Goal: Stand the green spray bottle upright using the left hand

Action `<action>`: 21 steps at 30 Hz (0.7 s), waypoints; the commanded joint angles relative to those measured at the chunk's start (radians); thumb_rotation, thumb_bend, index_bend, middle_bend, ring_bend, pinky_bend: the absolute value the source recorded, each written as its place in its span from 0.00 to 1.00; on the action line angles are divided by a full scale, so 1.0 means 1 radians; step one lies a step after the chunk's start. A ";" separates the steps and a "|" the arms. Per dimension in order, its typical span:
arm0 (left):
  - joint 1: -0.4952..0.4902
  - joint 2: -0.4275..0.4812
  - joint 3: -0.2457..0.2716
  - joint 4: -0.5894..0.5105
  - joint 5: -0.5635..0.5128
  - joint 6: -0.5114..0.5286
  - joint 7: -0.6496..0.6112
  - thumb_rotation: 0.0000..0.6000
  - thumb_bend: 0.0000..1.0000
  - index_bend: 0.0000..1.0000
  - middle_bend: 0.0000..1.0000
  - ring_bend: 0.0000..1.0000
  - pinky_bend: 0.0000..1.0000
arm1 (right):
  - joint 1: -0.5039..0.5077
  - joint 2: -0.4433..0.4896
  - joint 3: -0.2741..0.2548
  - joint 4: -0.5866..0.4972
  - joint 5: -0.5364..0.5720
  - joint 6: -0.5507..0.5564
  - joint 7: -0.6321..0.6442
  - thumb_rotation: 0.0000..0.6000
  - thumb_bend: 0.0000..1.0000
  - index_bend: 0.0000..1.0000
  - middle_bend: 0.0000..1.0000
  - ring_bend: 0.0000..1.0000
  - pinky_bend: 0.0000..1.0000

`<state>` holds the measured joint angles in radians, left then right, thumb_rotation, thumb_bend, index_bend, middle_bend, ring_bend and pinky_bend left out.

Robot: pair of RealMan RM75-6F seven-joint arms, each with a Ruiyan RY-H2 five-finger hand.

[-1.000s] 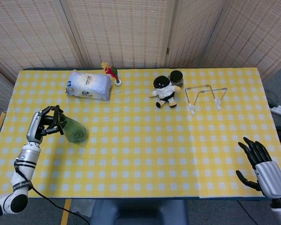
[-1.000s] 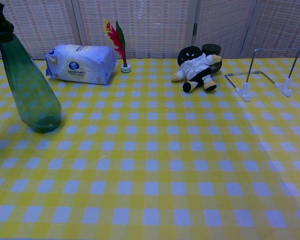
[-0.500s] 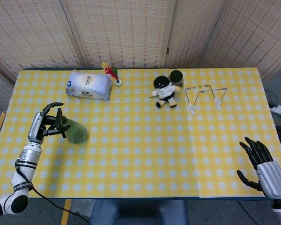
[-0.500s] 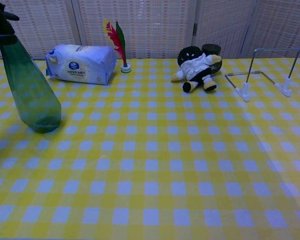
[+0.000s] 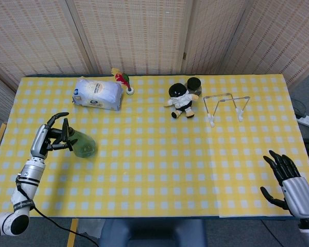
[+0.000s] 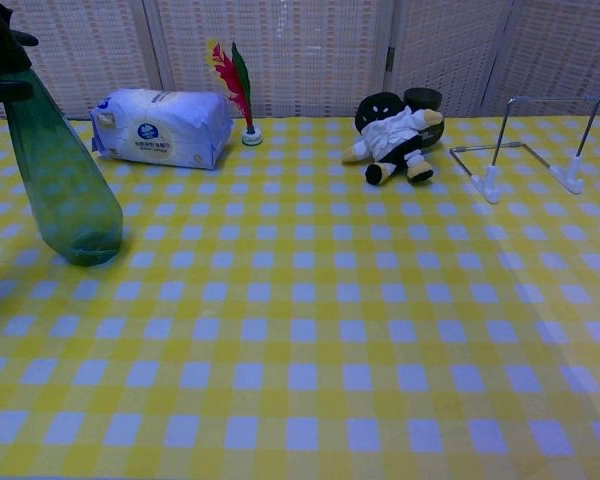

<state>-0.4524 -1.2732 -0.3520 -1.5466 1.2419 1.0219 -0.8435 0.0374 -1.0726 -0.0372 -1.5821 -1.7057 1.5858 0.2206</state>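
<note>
The green spray bottle (image 6: 65, 180) stands upright on its base near the left edge of the yellow checked table (image 5: 154, 170); the head view shows the green spray bottle (image 5: 81, 144) from above. My left hand (image 5: 50, 137) is at its black sprayer head. The fingers (image 5: 59, 116) are spread apart, some still close around the nozzle, and I see no firm grip. In the chest view only dark fingertips (image 6: 2, 45) show at the top left by the bottle's neck. My right hand (image 5: 289, 181) hangs off the table's near right corner, fingers apart, holding nothing.
Along the far side are a white tissue pack (image 5: 97, 93), a red and green feather shuttlecock (image 5: 124, 82), a black and white plush toy (image 5: 181, 100) against a dark jar (image 5: 194, 85), and a wire rack (image 5: 226, 105).
My left hand's fingers, curled round the sprayer head a second ago, have spread apart. The bottle stays upright in place. The right hand has barely moved.
</note>
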 commanded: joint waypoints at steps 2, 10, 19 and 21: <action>0.004 0.002 0.011 0.003 0.017 0.006 -0.016 1.00 0.13 0.24 1.00 1.00 1.00 | 0.000 -0.001 0.000 0.000 0.001 -0.001 -0.001 1.00 0.37 0.00 0.00 0.00 0.00; 0.032 0.005 0.045 0.017 0.062 0.040 -0.077 1.00 0.13 0.21 1.00 1.00 1.00 | -0.001 0.000 0.000 0.000 -0.002 0.003 -0.003 1.00 0.37 0.00 0.00 0.00 0.00; 0.072 -0.002 0.098 0.065 0.114 0.088 -0.141 1.00 0.13 0.19 1.00 1.00 1.00 | 0.001 -0.003 -0.002 -0.001 -0.005 -0.001 -0.010 1.00 0.37 0.00 0.00 0.00 0.00; 0.081 -0.004 0.110 0.080 0.125 0.098 -0.152 1.00 0.13 0.19 1.00 1.00 1.00 | 0.000 -0.004 -0.002 -0.003 -0.006 0.000 -0.013 1.00 0.37 0.00 0.00 0.00 0.00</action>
<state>-0.3774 -1.2754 -0.2485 -1.4735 1.3601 1.1140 -0.9889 0.0373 -1.0766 -0.0390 -1.5847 -1.7114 1.5856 0.2074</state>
